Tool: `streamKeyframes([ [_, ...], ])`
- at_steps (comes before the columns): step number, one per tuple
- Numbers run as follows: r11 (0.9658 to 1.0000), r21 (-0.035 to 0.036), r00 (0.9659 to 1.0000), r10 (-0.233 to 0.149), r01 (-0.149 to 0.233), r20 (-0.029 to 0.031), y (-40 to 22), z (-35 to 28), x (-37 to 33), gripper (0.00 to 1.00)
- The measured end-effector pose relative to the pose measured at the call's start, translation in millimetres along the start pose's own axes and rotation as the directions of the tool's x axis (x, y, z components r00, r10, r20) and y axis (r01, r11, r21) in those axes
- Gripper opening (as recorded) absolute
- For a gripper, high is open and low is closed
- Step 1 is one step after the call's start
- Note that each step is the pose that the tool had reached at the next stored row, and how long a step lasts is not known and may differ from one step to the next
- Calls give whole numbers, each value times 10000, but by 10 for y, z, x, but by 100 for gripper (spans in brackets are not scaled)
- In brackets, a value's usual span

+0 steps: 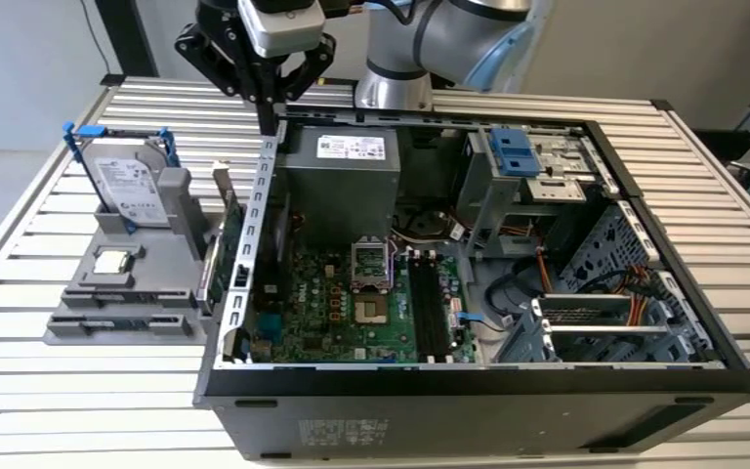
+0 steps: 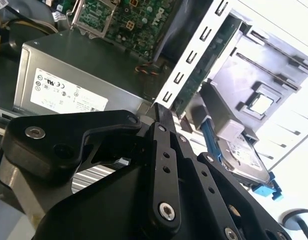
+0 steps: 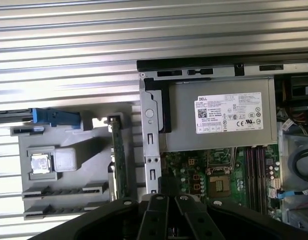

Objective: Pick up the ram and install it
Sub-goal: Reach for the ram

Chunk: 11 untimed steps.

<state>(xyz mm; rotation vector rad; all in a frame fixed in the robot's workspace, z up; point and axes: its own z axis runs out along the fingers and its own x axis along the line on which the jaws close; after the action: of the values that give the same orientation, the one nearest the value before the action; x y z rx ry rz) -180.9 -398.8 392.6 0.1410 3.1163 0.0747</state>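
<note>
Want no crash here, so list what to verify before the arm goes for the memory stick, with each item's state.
1. Memory stick standing on edge in its grey holder: ok.
2. Gripper empty: ok.
3. Jaws open for a grab: not ok, they are together.
4. Gripper over the stick: not ok, it hangs over the case wall beside it.
5. Memory slots free: ok.

I am noting: open computer case (image 1: pixel 479 401) lying on slatted table (image 1: pixel 36 391); hard drive (image 1: pixel 125 186) and processor chip (image 1: pixel 112 261) sitting in grey holder (image 1: pixel 102 327) beside it.
</note>
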Motion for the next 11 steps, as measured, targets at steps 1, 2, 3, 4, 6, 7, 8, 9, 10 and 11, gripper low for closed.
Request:
streamKeyframes([
  [1,10000,0,10000,0,0,0,0,0,6,0],
  [2,10000,0,10000,0,0,0,-1,0,12,0],
  [3,10000,1,10000,0,0,-1,-1,-1,17,0],
  [4,10000,1,10000,0,0,0,-2,-1,24,0],
  [6,10000,0,10000,0,0,1,-3,-1,35,0],
  [7,10000,0,10000,0,0,1,-4,-1,42,0],
  [8,10000,0,10000,0,0,0,-4,-1,47,0],
  [9,10000,0,10000,0,0,0,-5,-1,54,0],
  [10,10000,0,10000,-1,1,0,-5,-1,60,0],
  [11,10000,0,10000,1,-1,0,-6,-2,66,0],
])
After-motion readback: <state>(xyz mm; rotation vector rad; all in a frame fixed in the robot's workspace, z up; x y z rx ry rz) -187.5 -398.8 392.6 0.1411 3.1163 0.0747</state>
